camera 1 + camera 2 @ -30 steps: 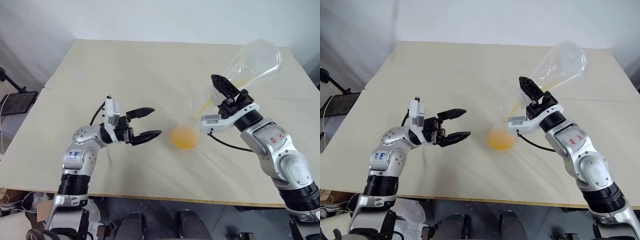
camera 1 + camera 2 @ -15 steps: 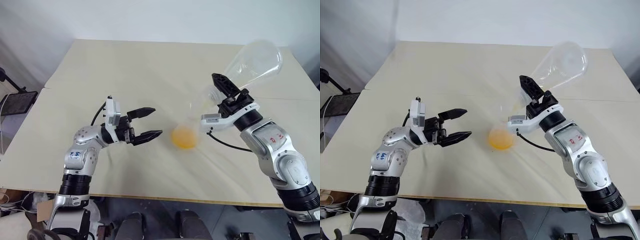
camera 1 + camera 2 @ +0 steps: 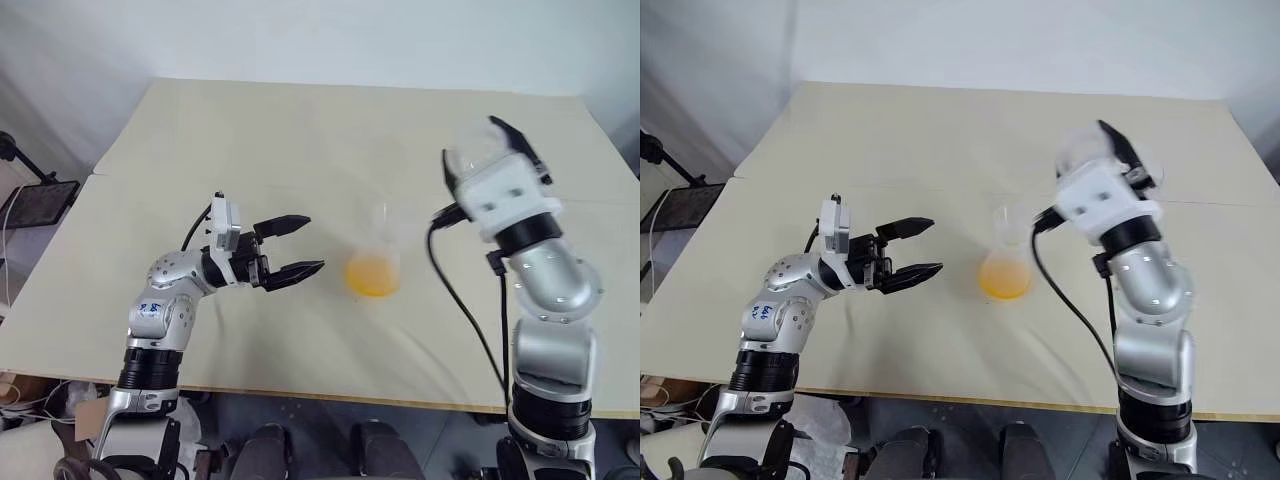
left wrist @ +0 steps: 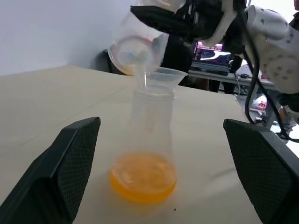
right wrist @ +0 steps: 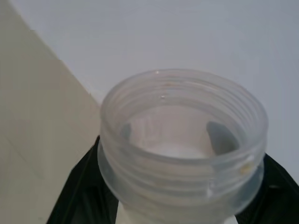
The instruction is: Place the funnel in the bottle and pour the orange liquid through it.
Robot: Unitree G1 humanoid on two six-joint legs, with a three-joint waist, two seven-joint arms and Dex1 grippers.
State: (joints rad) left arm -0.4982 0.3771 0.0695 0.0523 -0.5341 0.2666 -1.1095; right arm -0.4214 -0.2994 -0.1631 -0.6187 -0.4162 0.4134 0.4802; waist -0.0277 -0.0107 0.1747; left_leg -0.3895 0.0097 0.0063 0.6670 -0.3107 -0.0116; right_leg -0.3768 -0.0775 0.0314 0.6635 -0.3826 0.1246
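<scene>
Now the pouring looks finished: orange liquid (image 3: 371,277) sits in the bottle (image 3: 376,262) beneath the funnel (image 4: 163,74), the large flask (image 5: 182,140) is clamped in the right gripper (image 3: 490,160), the left gripper (image 3: 290,248) is held apart, and setting the flask down is called for next.

I find no brand, label or number that I can read for certain on anything before me. My left arm (image 3: 165,305) carries a small blue handwritten mark on its grey joint housing, seen in both head views, but the characters are too small for me to make out. The table (image 3: 300,140), the bottle (image 3: 374,262) and the flask (image 5: 183,140) bear no legible text.
</scene>
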